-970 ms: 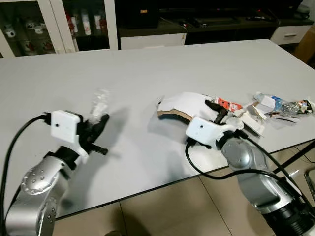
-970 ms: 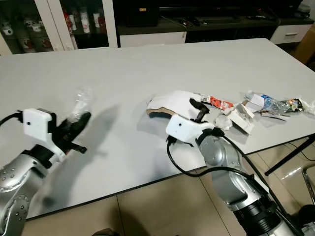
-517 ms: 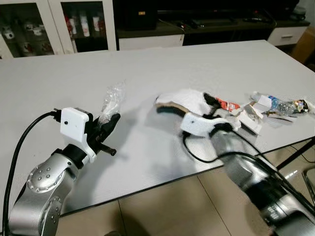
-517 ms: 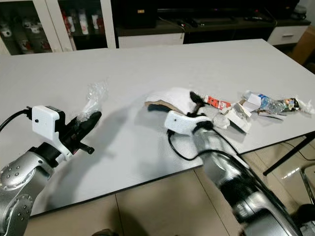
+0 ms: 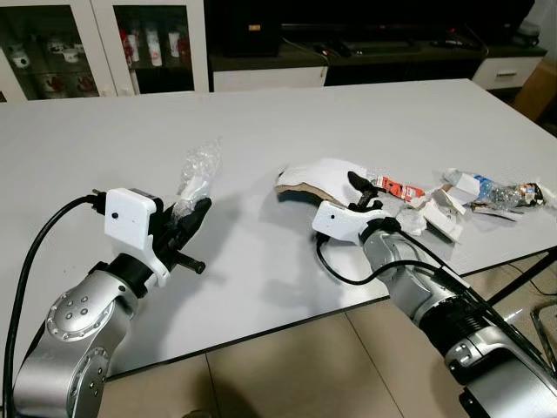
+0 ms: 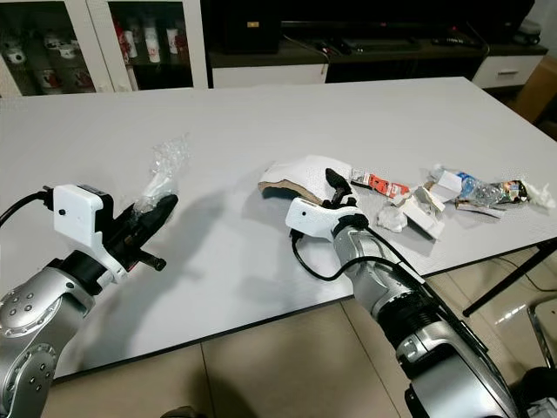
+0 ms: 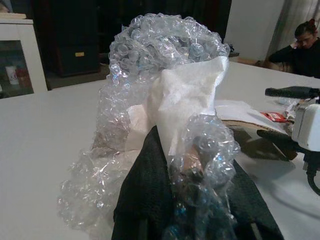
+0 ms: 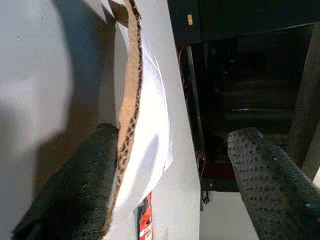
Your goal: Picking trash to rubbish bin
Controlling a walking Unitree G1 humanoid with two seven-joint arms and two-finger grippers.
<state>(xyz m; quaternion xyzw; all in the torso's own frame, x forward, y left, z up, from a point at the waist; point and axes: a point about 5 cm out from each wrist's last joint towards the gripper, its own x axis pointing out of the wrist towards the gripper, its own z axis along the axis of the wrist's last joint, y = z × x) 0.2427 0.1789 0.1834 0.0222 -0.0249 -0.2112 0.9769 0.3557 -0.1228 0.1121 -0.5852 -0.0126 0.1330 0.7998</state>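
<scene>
**Bubble wrap gripped left, cardboard between my right fingers**

My left gripper [image 5: 193, 214] is clenched on the bubble wrap [image 7: 165, 115], lifted above the white table [image 5: 261, 131]; its long axis rises up and away from me. The left wrist view adds white paper [image 7: 187, 102] bundled inside. My right gripper [image 6: 335, 187] is spread: the right wrist view shows the curved cardboard piece [image 8: 134, 120] edge-on against one finger [image 8: 75, 190], the other apart. Farther right lies a trash pile [image 5: 487, 192]
</scene>
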